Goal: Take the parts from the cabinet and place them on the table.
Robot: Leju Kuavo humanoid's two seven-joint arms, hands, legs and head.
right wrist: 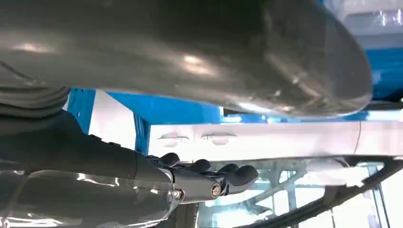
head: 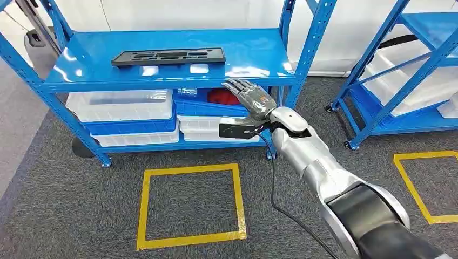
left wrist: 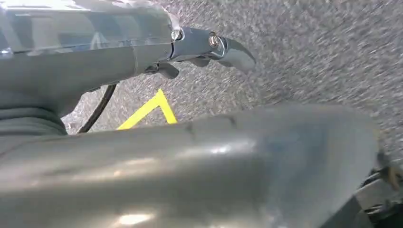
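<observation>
Part [head: 168,56], a long flat black piece with cut-outs, lies on top of the blue rack's [head: 254,75] upper shelf, lengthwise along it and about midway between front and back. It sits up and to the left of the right hand [head: 249,95], well apart from it, with nothing touching it.

That right hand is raised in front of the shelf's front edge, just beside the rack's right-hand post, fingers [head: 236,84] stretched out and a little apart, pointing up and left towards the shelf. It holds nothing. The silver right arm [head: 318,162] runs up to it from the lower right corner, a black cable hanging from the wrist. In the right wrist view the dark fingertips [right wrist: 237,175] lie side by side and extended, with the blue frame and a white panel behind them.

Under the top shelf, white bins [head: 121,105] and blue bins [head: 202,105] are stacked on the lower level, one of them with something red [head: 222,96] in it, partly hidden by the hand.

The left hand [left wrist: 209,47] appears in its wrist view over grey carpet and a corner of yellow tape [left wrist: 149,109]; I cannot tell whether its fingers are spread or curled.

On the floor in front of the rack is a yellow tape square [head: 189,205], and a second blue rack [head: 399,81] stands off to the right.
</observation>
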